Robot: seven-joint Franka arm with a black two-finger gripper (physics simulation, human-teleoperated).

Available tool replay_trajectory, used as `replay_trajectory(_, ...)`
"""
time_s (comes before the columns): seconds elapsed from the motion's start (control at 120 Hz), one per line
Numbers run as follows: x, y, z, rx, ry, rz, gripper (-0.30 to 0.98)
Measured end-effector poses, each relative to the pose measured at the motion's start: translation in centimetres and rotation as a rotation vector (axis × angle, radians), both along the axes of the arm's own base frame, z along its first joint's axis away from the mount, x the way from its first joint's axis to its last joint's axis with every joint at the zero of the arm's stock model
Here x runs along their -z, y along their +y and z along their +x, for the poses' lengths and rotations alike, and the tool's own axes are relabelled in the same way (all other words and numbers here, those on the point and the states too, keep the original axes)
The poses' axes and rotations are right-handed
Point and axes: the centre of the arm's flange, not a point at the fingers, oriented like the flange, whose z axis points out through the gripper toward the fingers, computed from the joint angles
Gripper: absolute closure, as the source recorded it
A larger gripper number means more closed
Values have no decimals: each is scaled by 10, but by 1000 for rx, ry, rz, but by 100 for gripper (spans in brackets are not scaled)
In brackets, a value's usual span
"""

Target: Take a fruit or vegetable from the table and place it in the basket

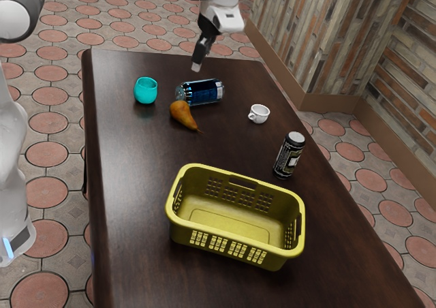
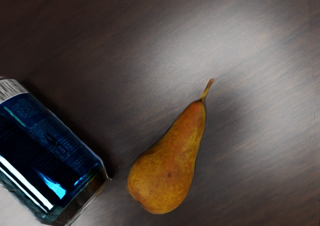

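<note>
Exterior view had gripper (image 1: pixel 196 67) above bench (image 1: pixel 136 172) (clenched or released, couldn't tell), prob. high to clear blue container (image 1: pixel 203 92) nr pear (image 1: pixel 182 114), w/ 1 basket (image 1: pixel 276 253) upright for drop-in.

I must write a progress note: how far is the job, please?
Nothing looks done: the basket is empty. Nothing shows in hand: the pincer hovers above the table, where the pear lies. Left: grasp the pear, carry it over and lower it into the basket.
</note>
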Motion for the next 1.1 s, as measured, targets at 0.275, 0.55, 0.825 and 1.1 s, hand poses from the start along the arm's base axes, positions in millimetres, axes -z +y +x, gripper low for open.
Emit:
replay_trajectory(0.275, 51, 17, 18, 228, -38, -148, 0)
replay_trajectory(0.55, 135, -40, 63, 543, 135, 50, 0)
replay_trajectory(0.825, 150, 34, 55, 495, 187, 132, 0)
replay_trajectory(1.1, 156, 21, 61, 553, 188, 141, 0)
